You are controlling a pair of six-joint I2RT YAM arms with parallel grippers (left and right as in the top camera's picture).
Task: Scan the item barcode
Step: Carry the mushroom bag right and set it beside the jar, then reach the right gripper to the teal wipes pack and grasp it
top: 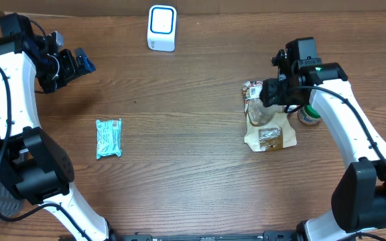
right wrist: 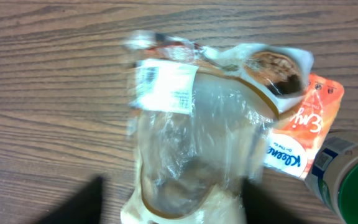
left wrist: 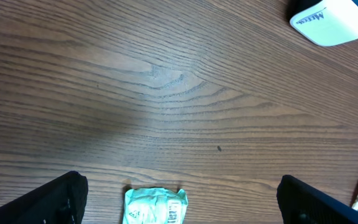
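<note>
Bare table point(top: 186, 134) from the teal packet point(top: 109, 137) across to the right-hand cluster: broad free passage. Obstacles: scanner point(top: 161, 27) at the far edge; at right, clear bag point(right wrist: 191, 143), orange tissue pack point(right wrist: 303, 124) and green-lidded jar point(right wrist: 347, 180), overlapping or just beside one another.

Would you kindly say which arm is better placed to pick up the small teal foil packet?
Left. The left gripper is open near the small teal foil packet, visible between its fingers; the right gripper is across the table over the clear plastic bag.
</note>
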